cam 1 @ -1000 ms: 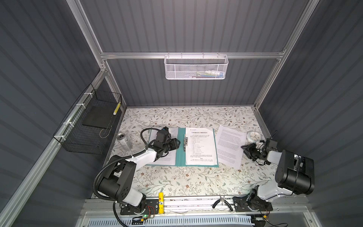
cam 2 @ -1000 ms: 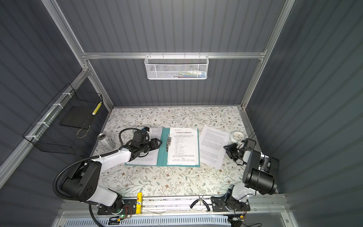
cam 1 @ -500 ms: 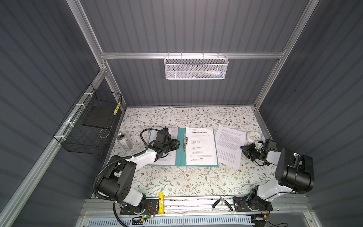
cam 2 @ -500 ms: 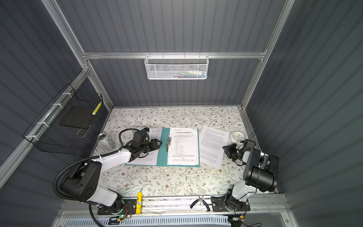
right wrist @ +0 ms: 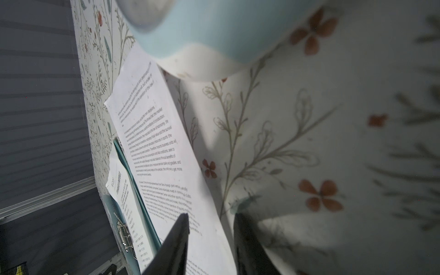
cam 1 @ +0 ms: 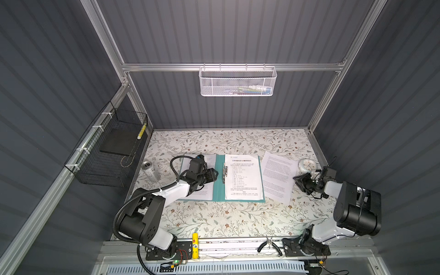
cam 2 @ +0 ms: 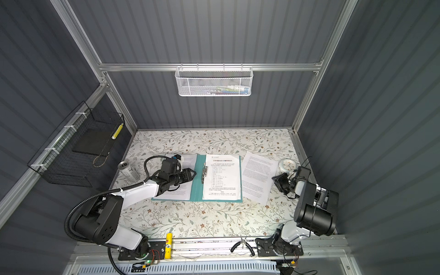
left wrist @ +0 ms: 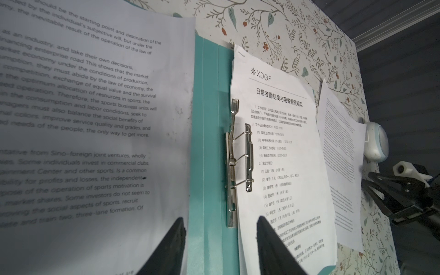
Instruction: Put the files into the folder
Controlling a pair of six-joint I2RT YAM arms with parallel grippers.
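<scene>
Both released, jaws apart: left end effector (left wrist: 220, 219) over folder (cam 1: 219, 188) spine; right end effector (right wrist: 211, 215) at loose sheet (cam 1: 277, 178), 3 o'clock edge.

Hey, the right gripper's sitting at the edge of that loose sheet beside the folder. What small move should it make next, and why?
Probably ease the right gripper in and pinch the outer edge of the loose sheet. Its jaws stand apart astride that edge, with paper on one side and tablecloth on the other. The sheet lies mostly outside the folder.
</scene>
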